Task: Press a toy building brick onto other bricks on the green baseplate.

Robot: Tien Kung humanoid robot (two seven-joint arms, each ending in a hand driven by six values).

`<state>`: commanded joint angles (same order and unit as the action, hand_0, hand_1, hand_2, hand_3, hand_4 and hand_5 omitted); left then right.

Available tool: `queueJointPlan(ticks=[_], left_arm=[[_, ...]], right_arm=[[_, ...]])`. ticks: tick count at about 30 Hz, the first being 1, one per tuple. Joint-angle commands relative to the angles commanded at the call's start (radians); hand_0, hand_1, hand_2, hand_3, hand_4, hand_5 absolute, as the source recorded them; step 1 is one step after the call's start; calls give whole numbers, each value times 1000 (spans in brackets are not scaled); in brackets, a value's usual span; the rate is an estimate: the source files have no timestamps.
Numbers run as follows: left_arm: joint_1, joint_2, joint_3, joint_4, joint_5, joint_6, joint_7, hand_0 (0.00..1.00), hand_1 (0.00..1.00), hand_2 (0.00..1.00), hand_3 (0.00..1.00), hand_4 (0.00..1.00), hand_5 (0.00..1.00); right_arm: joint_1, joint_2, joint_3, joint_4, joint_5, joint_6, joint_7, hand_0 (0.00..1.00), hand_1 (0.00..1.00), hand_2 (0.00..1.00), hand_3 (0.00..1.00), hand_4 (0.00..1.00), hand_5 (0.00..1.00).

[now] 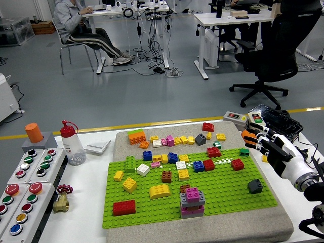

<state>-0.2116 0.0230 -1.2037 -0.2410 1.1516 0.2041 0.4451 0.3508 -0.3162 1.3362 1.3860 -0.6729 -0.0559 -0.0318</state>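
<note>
A pink brick tops a grey-and-pink brick stack (192, 201) near the front of the green baseplate (228, 195), well to the left of the robot's right hand (268, 144). That hand hovers off the baseplate's right edge, fingers curled; whether it grips anything cannot be told. A small green brick (244, 151) lies just left of it.
</note>
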Motion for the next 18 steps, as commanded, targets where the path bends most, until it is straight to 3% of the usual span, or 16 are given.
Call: queueJointPlan(ticks=[10, 11, 18], left_arm=[[-4, 0, -1, 1, 3, -2, -1, 636, 601, 615, 410, 302, 944], [-5, 0, -1, 1, 3, -2, -1, 636, 601, 616, 410, 301, 945], [-5, 0, -1, 0, 5, -3, 0, 636, 601, 615, 411, 302, 947]], right_arm=[[-51, 25, 47, 26, 279, 10, -6, 777, 767, 776, 752, 474, 347], [-56, 29, 53, 28, 300, 11, -7, 782, 765, 776, 745, 471, 393], [-81, 52, 71, 36, 334, 12, -9, 786, 761, 771, 736, 470, 397]])
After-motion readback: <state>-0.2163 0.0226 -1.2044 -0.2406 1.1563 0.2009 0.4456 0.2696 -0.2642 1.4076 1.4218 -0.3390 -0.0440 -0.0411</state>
